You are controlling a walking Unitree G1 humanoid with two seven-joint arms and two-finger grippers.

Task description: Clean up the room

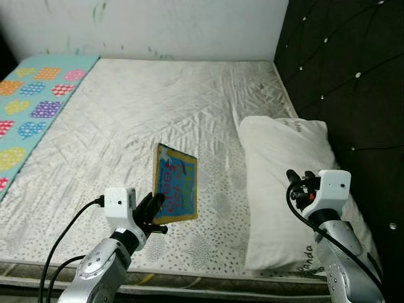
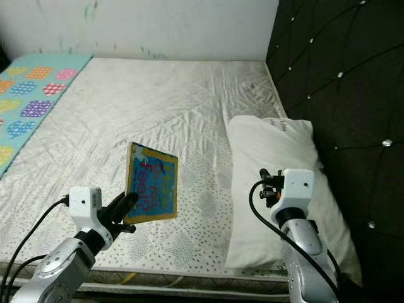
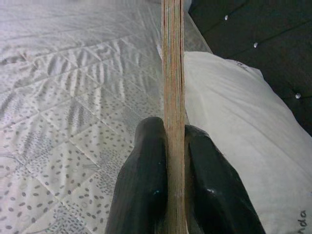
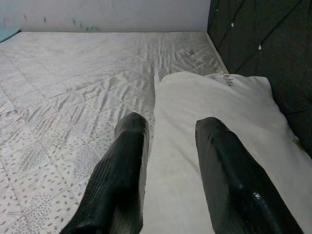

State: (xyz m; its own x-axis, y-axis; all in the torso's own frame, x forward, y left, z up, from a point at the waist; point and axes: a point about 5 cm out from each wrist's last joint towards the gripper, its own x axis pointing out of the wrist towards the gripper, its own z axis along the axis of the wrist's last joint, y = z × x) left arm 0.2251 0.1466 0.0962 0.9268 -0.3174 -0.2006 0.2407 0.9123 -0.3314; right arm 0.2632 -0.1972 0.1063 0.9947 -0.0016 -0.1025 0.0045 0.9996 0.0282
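Blue book (image 1: 176, 184) is clamped upright at its lower edge by left gripper (image 1: 153, 208), above mattress (image 1: 126, 126) | right gripper (image 4: 168, 161) is parted over pillow (image 1: 284, 183) | clamp should be kept firm, book carried level.

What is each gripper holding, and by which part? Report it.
The left gripper holds a children's book upright, pinched at its lower edge, above the mattress. The right gripper is open, holding nothing, over the pillow.
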